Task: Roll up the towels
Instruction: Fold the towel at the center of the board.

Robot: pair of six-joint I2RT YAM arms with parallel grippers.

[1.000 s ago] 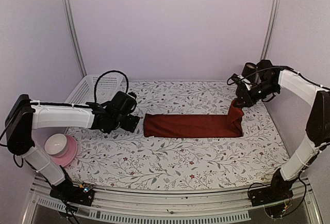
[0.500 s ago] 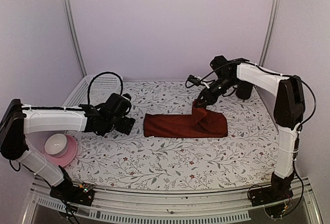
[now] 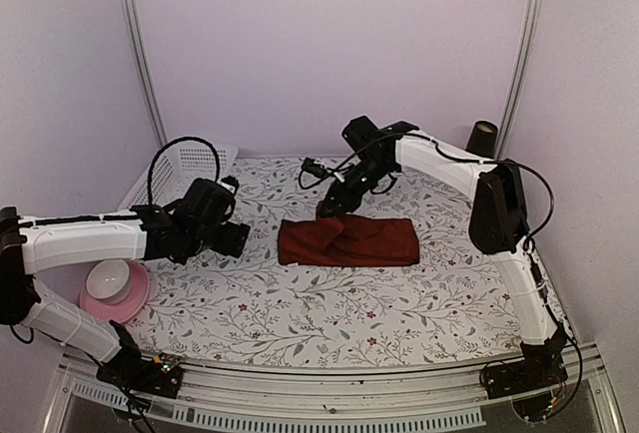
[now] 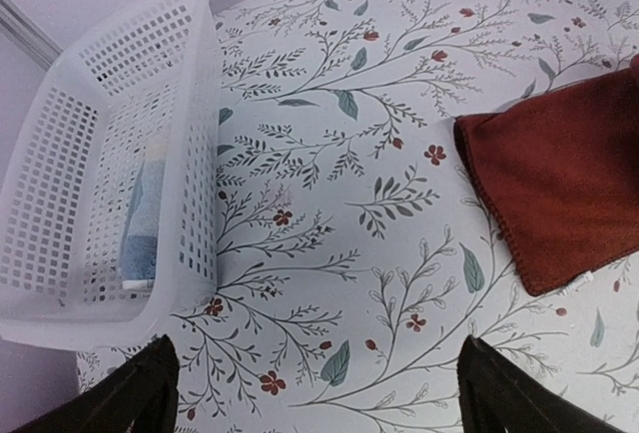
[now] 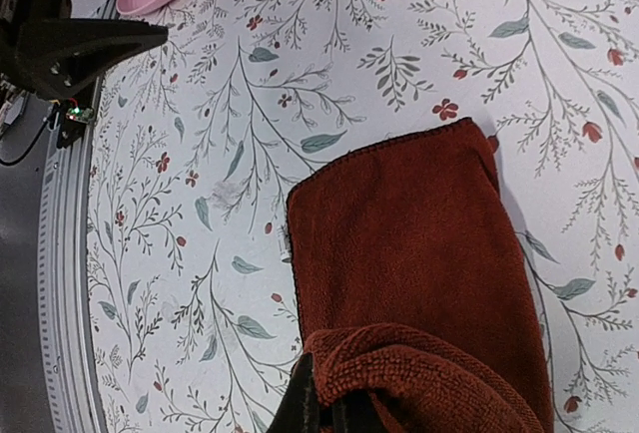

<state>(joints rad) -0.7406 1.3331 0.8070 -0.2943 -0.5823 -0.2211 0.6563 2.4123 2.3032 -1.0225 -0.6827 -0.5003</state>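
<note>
Saw plain dark red-maroon cloth towel (image 3: 384, 243) lying mid-table on the floral-print table cover (image 3: 300, 313), right end lifted and folded back over the flat part. Found right gripper (image 3: 332, 206) clamped tight on that lifted end, above the towel's left half. Found left gripper (image 4: 318, 373) spread wide, holding nothing, hovering just left of the towel's left edge, not touching it. Spotted light blue cloth (image 4: 143, 216) inside white perforated plastic basket (image 4: 100, 124) at far left. Couldn't make out its pattern.
</note>
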